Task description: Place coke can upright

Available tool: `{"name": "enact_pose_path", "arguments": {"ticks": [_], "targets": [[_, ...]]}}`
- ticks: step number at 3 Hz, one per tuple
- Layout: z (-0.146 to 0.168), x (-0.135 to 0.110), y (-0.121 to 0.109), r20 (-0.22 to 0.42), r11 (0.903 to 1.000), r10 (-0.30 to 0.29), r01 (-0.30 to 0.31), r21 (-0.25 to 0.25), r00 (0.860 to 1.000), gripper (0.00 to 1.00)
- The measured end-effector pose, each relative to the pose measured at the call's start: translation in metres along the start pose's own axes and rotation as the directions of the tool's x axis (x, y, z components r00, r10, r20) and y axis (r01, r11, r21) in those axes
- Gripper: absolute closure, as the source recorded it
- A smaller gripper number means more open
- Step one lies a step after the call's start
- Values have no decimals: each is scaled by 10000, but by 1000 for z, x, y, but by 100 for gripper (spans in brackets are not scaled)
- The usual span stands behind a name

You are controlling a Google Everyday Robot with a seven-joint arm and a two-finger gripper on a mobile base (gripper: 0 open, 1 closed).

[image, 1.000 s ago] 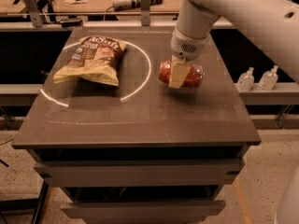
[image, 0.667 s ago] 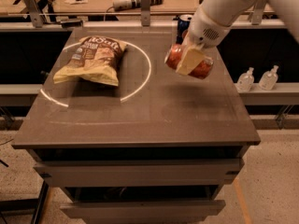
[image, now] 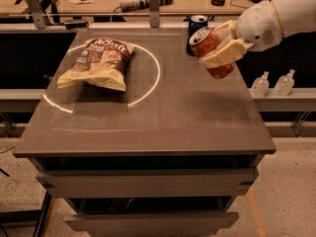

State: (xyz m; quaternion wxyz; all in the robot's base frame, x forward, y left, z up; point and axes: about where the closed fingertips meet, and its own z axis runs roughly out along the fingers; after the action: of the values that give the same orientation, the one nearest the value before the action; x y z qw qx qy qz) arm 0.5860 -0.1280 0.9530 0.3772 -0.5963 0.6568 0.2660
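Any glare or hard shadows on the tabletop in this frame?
Camera view: a bright white arc, seemingly a reflection, rings the chip bag on the table. Camera view: a soft shadow runs along the bag's near-right edge. Camera view: the gripper, above the table's right rear, holds the tilted coke can, evenly lit.

Chip bag, lying on desk: pale lettering on a dark panel, too blurred to read.
Coke can, tilted, clamped in tool above desk's right rear: no script legible.
Blue can, behind: no mark legible.
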Motion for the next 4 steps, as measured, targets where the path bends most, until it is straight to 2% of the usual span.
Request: {"name": "enact_pose_path", "arguments": {"ticks": [1, 2, 3, 4], "targets": [[-10, -11, 16, 2978, 9991, 183, -58, -428, 9545, 100], [-11, -9, 33, 4642, 9959, 720, -382, -818, 8828, 100], [2, 9, 45, 5228, 9911, 1202, -719, -1117, 8439, 100], [18, 31, 47, 5431, 9913, 1274, -886, -972, 8300, 100]]}}
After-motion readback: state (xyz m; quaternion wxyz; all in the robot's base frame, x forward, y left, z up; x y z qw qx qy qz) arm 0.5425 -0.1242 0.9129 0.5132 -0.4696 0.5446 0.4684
